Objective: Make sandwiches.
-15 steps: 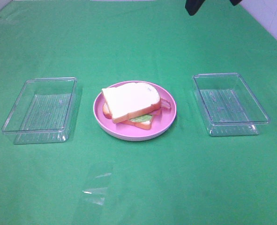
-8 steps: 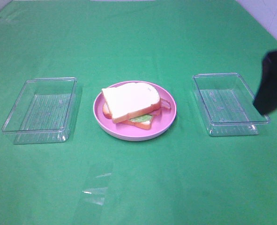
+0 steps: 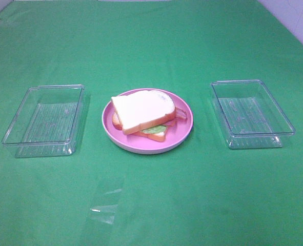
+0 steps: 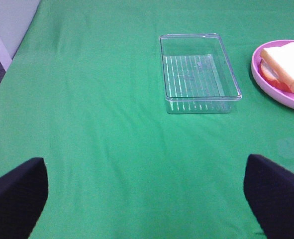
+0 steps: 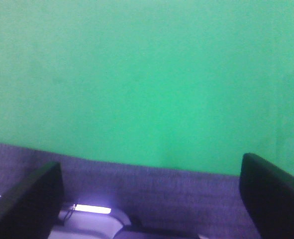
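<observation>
The sandwich [image 3: 143, 111] lies stacked on a pink round plate [image 3: 184, 130] at the table's middle: white bread with orange-brown crust on top, green lettuce and reddish strips peeking out below. Its edge also shows in the left wrist view as the sandwich [image 4: 288, 67] on the plate [image 4: 258, 74]. Neither arm appears in the high view. My left gripper [image 4: 147, 196] hangs open over bare green cloth, well short of the tray. My right gripper [image 5: 151, 199] is open above the cloth's edge, with nothing between its fingers.
A clear plastic tray [image 3: 44, 120] stands left of the plate, also seen as the tray [image 4: 199, 72] in the left wrist view. A second clear tray [image 3: 251, 113] stands to the right. A transparent scrap [image 3: 104, 205] lies on the green cloth near the front.
The right arm's dark gripper went from the top of the high view to the right edge by the right tray, then out of view. Plate, sandwich and trays stayed put.
</observation>
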`<state>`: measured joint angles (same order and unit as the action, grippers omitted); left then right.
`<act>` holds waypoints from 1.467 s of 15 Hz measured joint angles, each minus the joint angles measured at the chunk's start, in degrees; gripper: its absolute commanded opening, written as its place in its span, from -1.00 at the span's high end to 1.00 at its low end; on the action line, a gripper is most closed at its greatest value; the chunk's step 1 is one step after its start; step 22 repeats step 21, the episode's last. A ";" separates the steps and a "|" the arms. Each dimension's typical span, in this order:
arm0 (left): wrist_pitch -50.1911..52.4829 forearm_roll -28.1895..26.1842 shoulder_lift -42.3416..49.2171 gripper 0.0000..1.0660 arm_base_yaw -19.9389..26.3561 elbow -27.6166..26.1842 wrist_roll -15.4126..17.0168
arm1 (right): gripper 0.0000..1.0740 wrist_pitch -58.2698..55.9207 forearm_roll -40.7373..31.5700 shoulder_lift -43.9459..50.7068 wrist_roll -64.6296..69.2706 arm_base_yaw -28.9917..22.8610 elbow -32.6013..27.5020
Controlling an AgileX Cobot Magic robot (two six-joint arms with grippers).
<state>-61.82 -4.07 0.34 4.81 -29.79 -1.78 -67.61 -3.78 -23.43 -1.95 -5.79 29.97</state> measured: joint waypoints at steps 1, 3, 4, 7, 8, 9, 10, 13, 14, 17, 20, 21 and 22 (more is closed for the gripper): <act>0.00 0.00 0.00 -0.88 0.00 0.00 0.00 | -0.73 0.63 0.23 5.44 0.00 0.11 -1.38; 0.00 0.00 0.00 -0.88 0.00 0.00 0.00 | -0.73 1.55 0.69 15.58 0.00 0.11 -2.41; 0.00 0.00 0.00 -0.88 0.00 0.00 0.00 | -0.73 2.12 0.69 19.02 0.00 0.11 -2.75; 0.00 0.00 0.00 -0.88 0.06 0.00 0.00 | -0.73 3.72 0.69 23.61 -0.06 0.29 -3.90; 0.00 0.00 0.00 -0.88 0.17 0.00 0.00 | -0.73 3.72 0.69 23.61 -0.06 0.57 -3.90; 0.00 0.00 0.00 -0.88 0.23 0.00 0.00 | -0.73 3.72 0.80 23.61 -0.06 0.80 -3.90; 0.00 0.00 0.00 -0.88 0.23 0.00 0.00 | -0.73 3.72 0.80 23.61 -0.06 0.80 -3.90; 0.00 0.00 0.00 -0.88 0.23 0.00 0.00 | -0.73 3.72 0.74 23.61 -0.06 0.80 -3.90; 0.00 0.00 0.00 -0.88 0.23 0.00 0.00 | -0.73 3.72 0.74 23.61 -0.06 0.80 -3.90; 0.00 0.00 0.00 -0.88 0.23 0.00 0.00 | -0.73 3.72 0.74 23.61 -0.06 0.80 -3.90; 0.00 0.00 0.00 -0.88 0.23 0.00 0.00 | -0.73 3.78 0.74 23.61 -0.06 0.80 -3.90; 0.00 0.00 0.00 -0.88 0.23 0.00 0.00 | -0.73 3.78 0.74 23.61 -0.06 0.80 -3.90; 0.00 0.00 0.00 -0.88 0.23 0.00 0.00 | -0.73 3.78 0.74 23.61 -0.06 0.80 -3.90</act>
